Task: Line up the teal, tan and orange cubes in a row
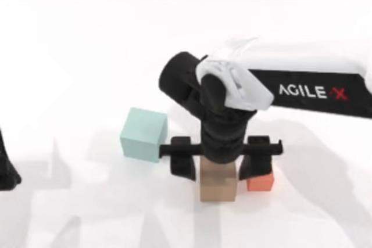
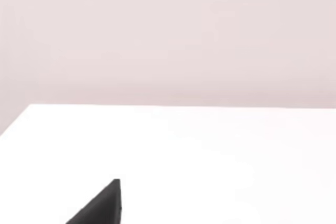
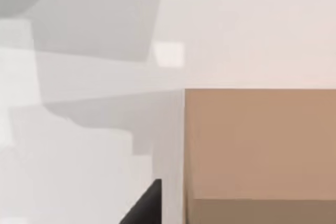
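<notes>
1. white table [image 1: 70, 56] fills the top view, with a pale pink band of wall along its far edge.
2. right arm [image 1: 314, 82] reaches in from the top view's right; white shell, black forearm lettered "agile x".
3. right gripper [image 1: 220, 164] hangs over the row of cubes, its black fingers [image 1: 183, 161] spread wide apart, one on each side of the tan cube and neither touching it.
4. teal cube [image 1: 143, 135], the largest, rests on the table at the left of the row, just beside the gripper's left-hand finger.
5. tan cube [image 1: 218, 185], mid-sized, sits between the other two, partly under the gripper body; in the right wrist view its top face [image 3: 260, 142] is close up, with one dark fingertip [image 3: 144, 205] beside it and clear of it.
6. orange cube [image 1: 260, 182], the smallest, lies just right of the tan cube, partly covered by the right-hand finger.
7. left arm [image 1: 7, 169] shows only as a dark shape at the top view's left edge, well apart from the cubes; its wrist view shows bare table and one dark fingertip [image 2: 102, 205], so the spread of its fingers cannot be told.
</notes>
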